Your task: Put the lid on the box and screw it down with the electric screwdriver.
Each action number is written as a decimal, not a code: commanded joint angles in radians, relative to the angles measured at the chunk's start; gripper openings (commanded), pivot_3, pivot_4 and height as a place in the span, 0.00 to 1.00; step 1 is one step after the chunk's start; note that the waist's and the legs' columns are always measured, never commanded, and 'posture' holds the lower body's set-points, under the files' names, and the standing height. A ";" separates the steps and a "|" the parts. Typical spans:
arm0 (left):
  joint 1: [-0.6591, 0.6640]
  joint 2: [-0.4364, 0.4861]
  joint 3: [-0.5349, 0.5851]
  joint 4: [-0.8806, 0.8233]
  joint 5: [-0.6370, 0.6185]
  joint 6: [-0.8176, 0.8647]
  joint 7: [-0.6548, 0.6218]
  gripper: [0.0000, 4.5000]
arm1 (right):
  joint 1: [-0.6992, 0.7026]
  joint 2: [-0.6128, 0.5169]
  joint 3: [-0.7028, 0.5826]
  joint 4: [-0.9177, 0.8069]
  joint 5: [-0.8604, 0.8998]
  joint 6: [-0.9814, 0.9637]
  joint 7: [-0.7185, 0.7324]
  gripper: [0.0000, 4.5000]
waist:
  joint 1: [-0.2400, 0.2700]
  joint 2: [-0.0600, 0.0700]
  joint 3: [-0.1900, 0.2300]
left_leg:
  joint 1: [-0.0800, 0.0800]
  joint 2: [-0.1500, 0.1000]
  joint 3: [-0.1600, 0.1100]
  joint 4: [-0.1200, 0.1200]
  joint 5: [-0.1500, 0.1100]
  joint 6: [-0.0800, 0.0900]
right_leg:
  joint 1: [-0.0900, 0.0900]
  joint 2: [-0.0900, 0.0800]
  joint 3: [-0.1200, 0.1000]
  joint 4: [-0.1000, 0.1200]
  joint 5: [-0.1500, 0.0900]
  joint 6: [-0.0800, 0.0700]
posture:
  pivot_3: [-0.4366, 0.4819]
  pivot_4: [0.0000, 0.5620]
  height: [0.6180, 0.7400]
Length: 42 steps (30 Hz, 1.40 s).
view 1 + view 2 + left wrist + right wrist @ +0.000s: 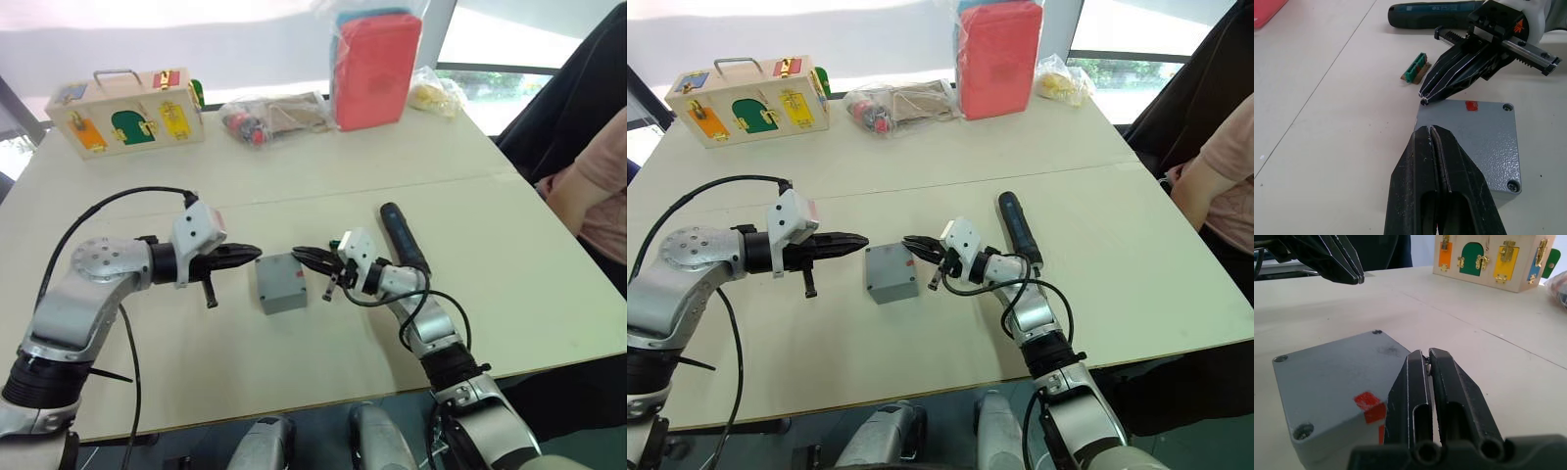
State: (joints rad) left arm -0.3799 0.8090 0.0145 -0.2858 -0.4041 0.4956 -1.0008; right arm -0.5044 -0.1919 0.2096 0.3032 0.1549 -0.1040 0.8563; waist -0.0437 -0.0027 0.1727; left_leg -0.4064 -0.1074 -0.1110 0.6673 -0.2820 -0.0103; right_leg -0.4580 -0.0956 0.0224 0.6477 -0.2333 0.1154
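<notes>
Sitting on the near middle of the pale table (411,166), the box (281,282) carries the lid (1476,134) on top: a grey, speckled, square cover with rounded corners, a screw recess in each visible corner, and a small red mark (1471,105) on the edge toward the right gripper, running down the box's side. The left gripper (252,252) hangs just left of the box, its 2 black fingers pressed together and holding nothing, tips pointing right over the box's left edge. The right gripper (300,255) hangs just right of the box, its 2 fingers likewise drawn together and empty, tips pointing left at the lid's right edge. The 2 sets of tips face each other across the lid, apart. A small green connector piece (1416,68) lies on the table just beside the right gripper. The electric screwdriver (404,237), 1 dark cylinder, lies on the table behind the right wrist, right of the box, untouched.

Count: 1 box, 1 lid, 1 screwdriver, 2 grippers.

Along the far edge, from left to right: 1 wooden box with coloured doors (125,111) and a metal handle, 1 clear bag of small parts (274,117), 1 red pack in plastic (377,69) standing upright, and 1 small bag of yellowish contents (437,93). The tabletop is cream with a seam crossing it from left to right. Bright windows lie beyond the far edge, and a person (593,191) sits at the right side of the table.
</notes>
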 commanded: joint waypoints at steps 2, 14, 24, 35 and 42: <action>-0.017 0.000 0.010 -0.019 -0.003 -0.012 0.001 0.00 | 0.006 -0.006 0.002 -0.069 0.016 0.036 0.010 0.03 | 0.000 0.000 0.000 | 0.000 0.000 0.000 0.000 0.000 0.000 | 0.000 0.000 0.000 0.000 0.000 0.000 | 0.48 0.27 1.00; -0.026 -0.007 0.001 -0.014 0.002 -0.012 0.003 0.00 | -0.005 -0.031 0.006 -0.087 0.006 0.117 0.013 0.14 | 0.001 0.000 0.000 | 0.000 0.000 0.000 0.000 0.000 0.000 | 0.000 0.000 0.000 0.000 0.000 0.000 | 0.48 0.27 1.00; -0.021 -0.019 0.001 -0.021 0.001 -0.009 0.012 0.00 | -0.010 -0.092 -0.002 -0.234 0.019 0.236 0.021 0.85 | 0.000 0.000 0.000 | 0.000 0.000 0.000 0.000 0.000 0.000 | 0.000 0.000 0.000 0.000 0.000 0.000 | 0.48 0.27 1.00; -0.061 -0.038 -0.013 -0.013 -0.012 -0.026 -0.033 0.00 | -0.211 -0.413 -0.142 -0.657 0.128 1.156 -0.073 0.85 | 0.027 0.000 0.000 | -0.001 0.000 0.000 0.001 0.000 0.000 | 0.000 -0.001 0.000 -0.001 0.000 0.000 | 0.48 0.27 1.00; -0.068 -0.064 -0.036 -0.026 -0.014 -0.038 -0.045 0.00 | -0.461 -0.623 0.008 -0.509 0.172 1.659 -0.089 0.85 | 0.031 -0.001 0.000 | -0.001 0.000 0.002 0.001 0.000 0.001 | 0.000 -0.003 0.001 -0.002 0.000 0.000 | 0.48 0.27 1.00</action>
State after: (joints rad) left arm -0.4356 0.7438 -0.0264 -0.2807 -0.4055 0.4801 -1.0417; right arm -0.9164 -0.7855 0.1822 -0.2405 0.3192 1.4589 0.7764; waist -0.0123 -0.0032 0.1725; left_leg -0.4071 -0.1076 -0.1089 0.6685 -0.2824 -0.0097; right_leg -0.4578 -0.0985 0.0232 0.6459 -0.2335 0.1151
